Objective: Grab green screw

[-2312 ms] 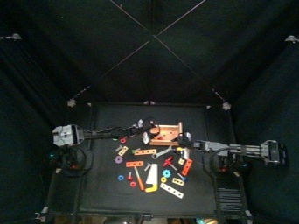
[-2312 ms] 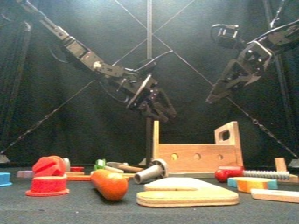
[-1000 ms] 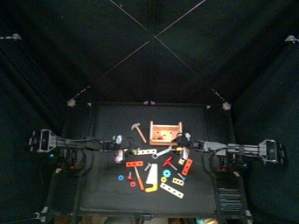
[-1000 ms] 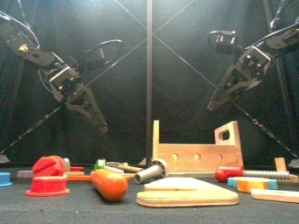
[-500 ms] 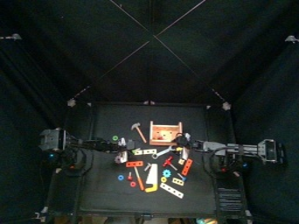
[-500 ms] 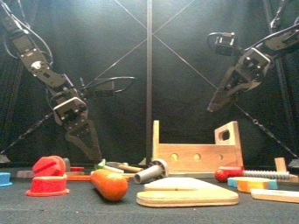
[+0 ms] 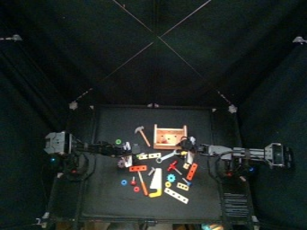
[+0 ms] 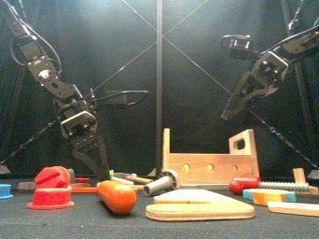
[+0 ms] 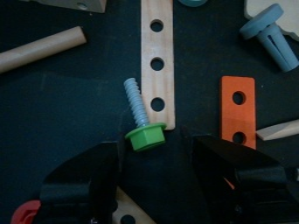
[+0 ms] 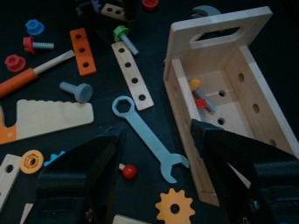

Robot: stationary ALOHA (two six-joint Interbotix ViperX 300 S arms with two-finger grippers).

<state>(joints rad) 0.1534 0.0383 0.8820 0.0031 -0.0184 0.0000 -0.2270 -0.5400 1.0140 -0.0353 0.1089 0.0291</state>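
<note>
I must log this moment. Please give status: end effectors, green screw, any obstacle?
Left end effector open, low over green screw. Right end effector open, idle above wooden box. Screw lies untouched against holed strip.

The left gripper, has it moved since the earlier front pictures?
Yes. The left gripper has dropped and swung left, away from the wooden box, and now hangs open low over the table near the green screw.
</note>
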